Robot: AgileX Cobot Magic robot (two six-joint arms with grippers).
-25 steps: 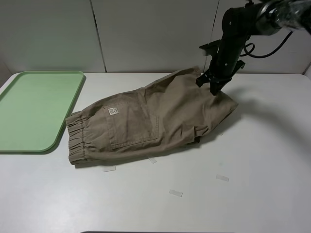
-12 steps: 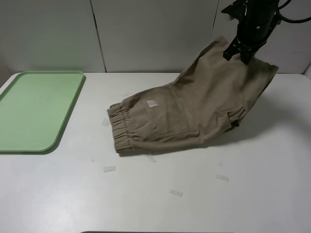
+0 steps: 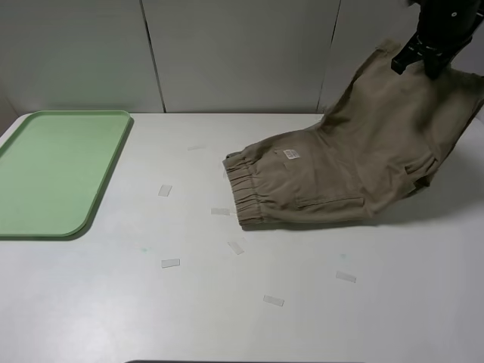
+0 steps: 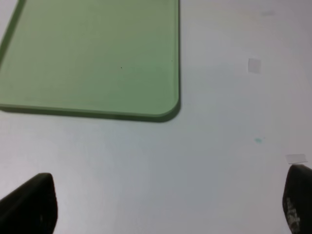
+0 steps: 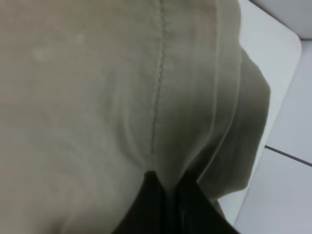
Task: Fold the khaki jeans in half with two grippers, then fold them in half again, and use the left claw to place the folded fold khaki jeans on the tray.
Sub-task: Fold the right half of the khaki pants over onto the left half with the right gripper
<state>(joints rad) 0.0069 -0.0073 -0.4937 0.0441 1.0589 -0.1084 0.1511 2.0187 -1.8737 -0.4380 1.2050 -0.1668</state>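
Grips the khaki jeans (image 3: 355, 170) by a leg end, upper right of frame, right gripper (image 3: 425, 64) jaws clamped on cloth, probably to fold it over. Leaves the waistband (image 3: 246, 189) on the desk (image 3: 227, 325) mid-frame, well apart from the tray (image 3: 45, 174) at left. Parks the left claw (image 4: 163, 204), jaws wide, empty.

Exterior high: bright, even, diffuse light, sharp throughout; soft shadow on the desk (image 3: 423, 227) beside the khaki jeans (image 3: 363, 166). Left wrist: slightly soft, left gripper (image 4: 163, 207) fingertips (image 4: 29, 207) dark and blurred at the frame corners. Right wrist: cloth too close, out of focus, dim toward the right gripper (image 5: 168, 204).
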